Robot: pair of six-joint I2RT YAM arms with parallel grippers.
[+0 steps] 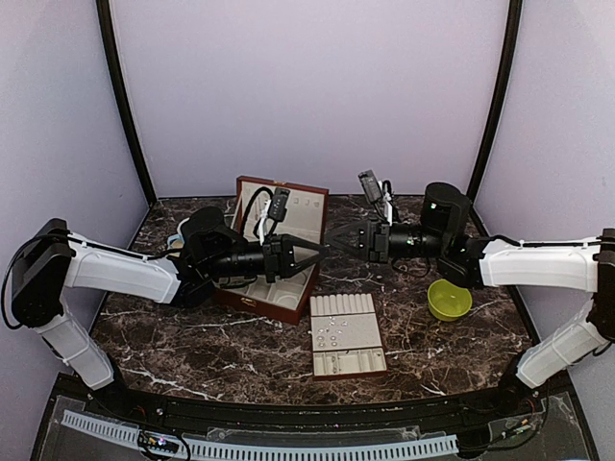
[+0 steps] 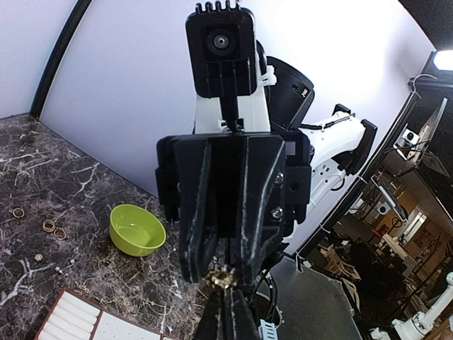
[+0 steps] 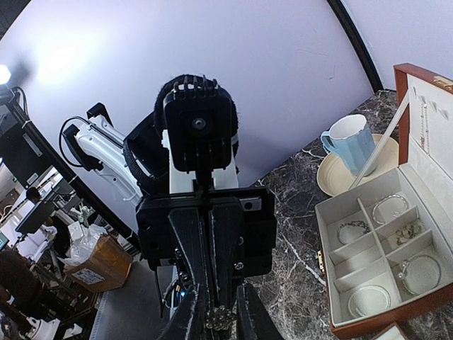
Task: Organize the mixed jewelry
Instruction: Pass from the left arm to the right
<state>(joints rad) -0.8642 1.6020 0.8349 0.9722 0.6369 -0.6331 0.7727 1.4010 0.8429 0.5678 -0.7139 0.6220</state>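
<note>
Left wrist: jewelry (image 2: 221, 278) at left end effector's (image 2: 224, 303) tip.

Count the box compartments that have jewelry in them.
5, by the right wrist view: the nearest hoop, a larger hoop beside it, a small cluster, a chain and a bracelet farthest back. The box runs off frame, so more may be hidden.

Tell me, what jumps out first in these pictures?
Two arms meet tip to tip above the marble table: the left gripper and right gripper, with a tiny jewelry piece at their tips. Beneath the left arm sits an open compartment box, and a lime-green bowl sits on the right.
</note>
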